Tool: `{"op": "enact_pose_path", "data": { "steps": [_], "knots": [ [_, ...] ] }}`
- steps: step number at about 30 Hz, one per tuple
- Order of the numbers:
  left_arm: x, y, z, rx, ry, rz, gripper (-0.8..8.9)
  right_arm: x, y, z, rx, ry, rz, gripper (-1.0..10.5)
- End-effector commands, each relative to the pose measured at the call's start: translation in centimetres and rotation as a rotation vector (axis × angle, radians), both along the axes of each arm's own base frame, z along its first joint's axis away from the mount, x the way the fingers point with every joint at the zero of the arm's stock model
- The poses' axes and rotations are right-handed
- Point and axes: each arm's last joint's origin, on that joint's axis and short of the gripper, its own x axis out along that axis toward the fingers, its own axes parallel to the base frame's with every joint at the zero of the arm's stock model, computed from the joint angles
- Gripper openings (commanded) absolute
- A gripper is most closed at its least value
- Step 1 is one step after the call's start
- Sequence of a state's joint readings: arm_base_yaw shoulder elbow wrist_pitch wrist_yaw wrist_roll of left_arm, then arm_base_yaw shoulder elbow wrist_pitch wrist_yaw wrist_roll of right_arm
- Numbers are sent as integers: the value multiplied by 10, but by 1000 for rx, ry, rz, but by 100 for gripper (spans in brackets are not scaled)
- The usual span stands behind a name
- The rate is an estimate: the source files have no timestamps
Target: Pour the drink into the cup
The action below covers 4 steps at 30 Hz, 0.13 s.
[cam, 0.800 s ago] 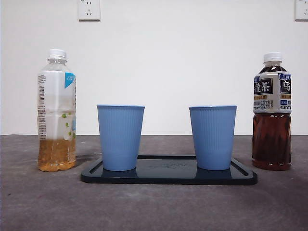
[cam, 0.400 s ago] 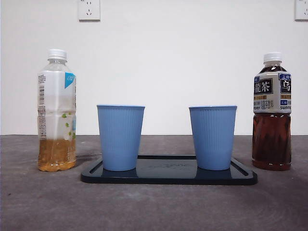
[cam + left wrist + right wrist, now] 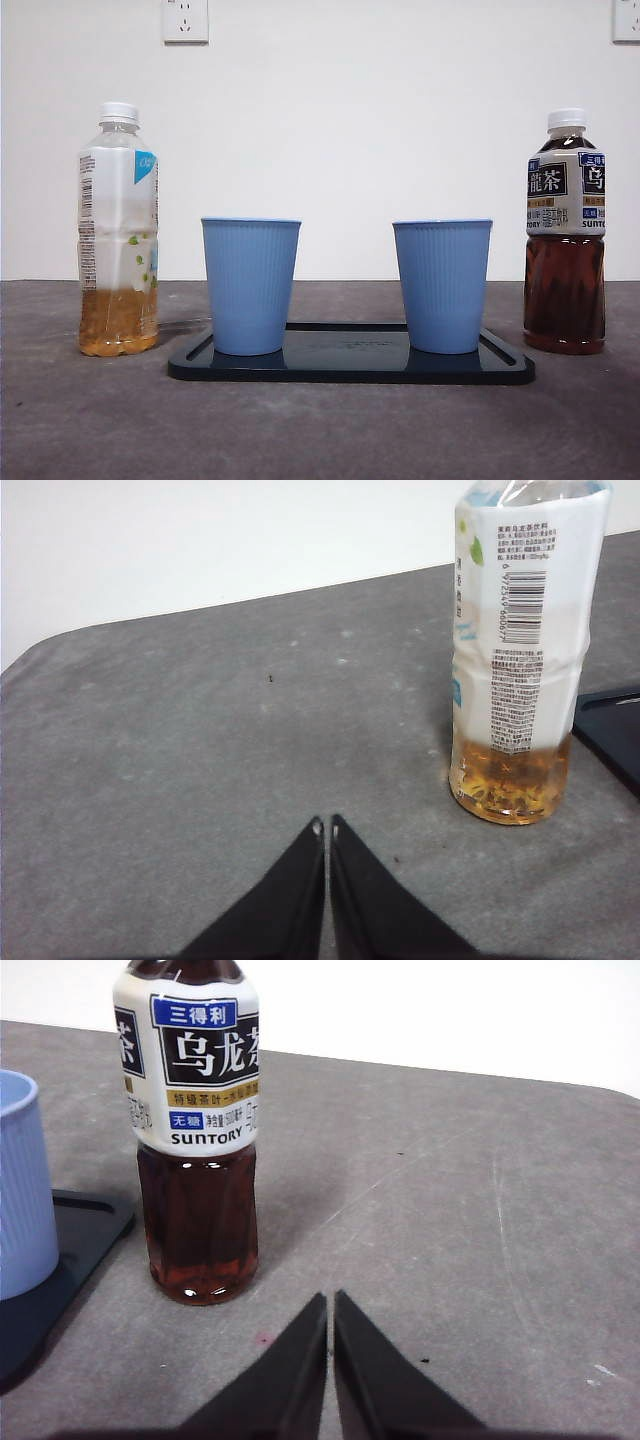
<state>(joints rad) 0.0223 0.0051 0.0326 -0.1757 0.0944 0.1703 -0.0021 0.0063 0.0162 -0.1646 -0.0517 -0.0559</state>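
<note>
Two blue ribbed cups (image 3: 250, 285) (image 3: 442, 285) stand upright on a dark tray (image 3: 350, 362). Left of the tray stands a capped bottle (image 3: 118, 230) with a little pale amber drink at its bottom. Right of the tray stands a capped Suntory bottle of dark tea (image 3: 566, 232). Neither arm shows in the front view. My left gripper (image 3: 326, 827) is shut and empty over the table, short of the pale bottle (image 3: 520, 650). Likewise shut and empty, my right gripper (image 3: 330, 1300) hangs a short way from the dark tea bottle (image 3: 197, 1130), with one blue cup (image 3: 22, 1185) beyond it.
A white wall with two sockets (image 3: 185, 20) (image 3: 626, 20) rises behind the grey table (image 3: 320, 430). The tray's corner (image 3: 612, 725) lies just past the pale bottle in the left wrist view.
</note>
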Motion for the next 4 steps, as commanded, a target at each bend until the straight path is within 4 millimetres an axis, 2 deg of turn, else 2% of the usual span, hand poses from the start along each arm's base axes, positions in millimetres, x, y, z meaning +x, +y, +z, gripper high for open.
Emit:
{"op": "enact_pose_path", "data": {
  "steps": [1, 4],
  "knots": [
    [1, 0, -7, -4, 26, 4, 8, 0, 0, -1, -4, -6, -2, 7],
    [1, 0, -7, -4, 26, 4, 8, 0, 0, -1, -4, -6, -2, 7]
  ]
}}
